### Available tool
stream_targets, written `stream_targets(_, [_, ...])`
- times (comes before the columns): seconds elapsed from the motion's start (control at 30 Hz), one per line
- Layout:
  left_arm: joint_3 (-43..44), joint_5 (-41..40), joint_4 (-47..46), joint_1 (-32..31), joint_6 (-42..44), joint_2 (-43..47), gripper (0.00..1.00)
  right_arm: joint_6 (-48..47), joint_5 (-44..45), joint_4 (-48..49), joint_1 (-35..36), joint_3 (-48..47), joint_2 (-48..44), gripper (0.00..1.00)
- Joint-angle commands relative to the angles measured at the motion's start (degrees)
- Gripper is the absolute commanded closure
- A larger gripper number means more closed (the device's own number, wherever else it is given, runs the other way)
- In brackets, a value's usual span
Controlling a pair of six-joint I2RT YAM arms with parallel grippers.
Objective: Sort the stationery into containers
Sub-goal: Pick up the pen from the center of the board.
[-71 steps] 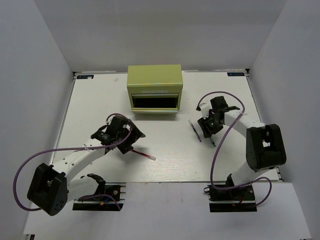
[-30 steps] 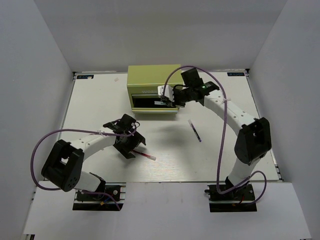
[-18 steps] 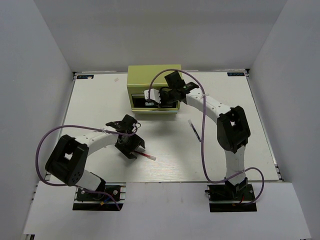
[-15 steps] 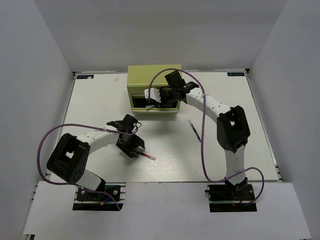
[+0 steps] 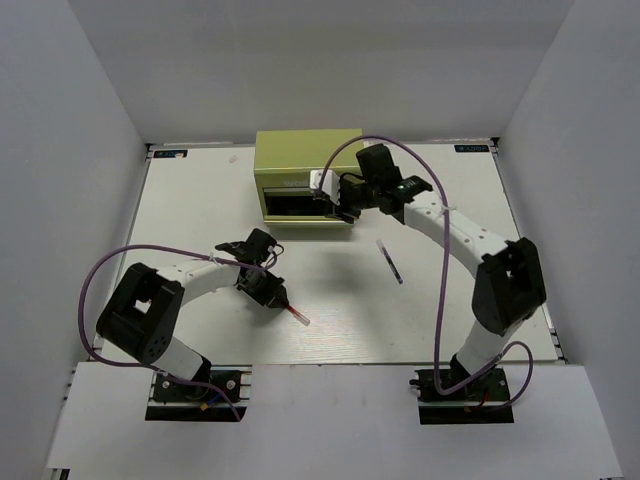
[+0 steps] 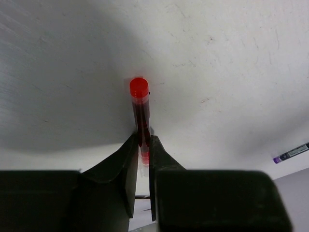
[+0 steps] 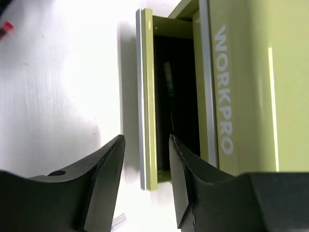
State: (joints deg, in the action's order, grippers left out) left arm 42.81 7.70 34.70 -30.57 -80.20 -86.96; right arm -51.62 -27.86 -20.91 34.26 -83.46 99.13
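Left tool (image 6: 143, 143) pinches red pen (image 6: 140, 104) (right tool (image 7: 146, 140) gapes empty); best lift straight before swinging to drawer (image 7: 147, 96).

Red pen (image 6: 140, 111) pinched in left tool (image 6: 142, 140), dark pen (image 5: 389, 261) lying loose, cabinet drawer (image 7: 146, 96) open

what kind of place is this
Probably a robot test cell: a white table boxed in by plain white walls, a left arm and right arm bolted at its near edge, plus a yellow-green cabinet and red pen.
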Motion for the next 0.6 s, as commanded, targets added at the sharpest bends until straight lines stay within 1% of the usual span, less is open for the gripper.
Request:
stream_targets(0.0, [-0.8,-2.5,1.0,-0.3,1.0,-1.6,0.85,6.1,-2.6,4.0,-0.9,2.9,-4.3,0.52])
stream_targets(0.03, [-0.2,-2.5,1.0,-0.3,1.0,-1.6,0.87,6.3,-2.4,3.8,-1.3,4.9,-4.8,0.49])
stream_targets(0.07, [0.4,-3.3,1.7,-0.3,1.5,-1.6,0.88,7.0,-2.3,3.9,-1.6,5.6,-6.5,0.45])
stream_targets(0.1, [0.4,-3.3,1.7,-0.3,1.5,-1.6,0.95,7.4,-2.1,3.9,-2.2,6.3,-6.9,0.4])
stream_targets(0.13, [1.8,-4.0,1.7,-0.3,2.2,-1.6,0.95,8.3,-1.9,4.1,-2.0,8.3,-8.1,0.3])
stream_targets(0.17, [2.5,-5.0,2.5,-0.3,2.9,-0.2,0.99,9.2,-1.4,4.0,-2.7,9.0,-9.1,0.27])
stream_targets(0.2, [3.4,-5.6,3.4,-0.8,2.9,-0.1,0.99,9.6,-1.4,4.1,-2.8,10.2,-9.6,0.25])
stream_targets(0.23, [4.4,-6.1,4.1,-0.8,3.4,1.2,1.0,10.0,-1.1,4.3,-3.1,10.9,-10.5,0.15])
stream_targets(0.27, [6.5,-6.7,4.8,-0.8,3.4,1.9,1.0,11.5,-1.0,4.6,-3.4,12.5,-11.1,0.1])
stream_targets(0.37, [9.5,-7.9,5.4,-0.8,3.4,5.5,1.0,13.1,-0.1,5.5,-4.7,17.7,-13.6,0.1])
stream_targets(0.43, [11.8,-7.9,4.8,-0.8,1.7,7.0,1.0,14.3,0.7,6.6,-5.6,19.2,-15.1,0.1])
stream_targets(0.57, [16.7,-7.9,3.3,-0.2,-0.9,7.6,1.0,16.5,2.3,8.0,-7.1,22.6,-17.5,0.1])
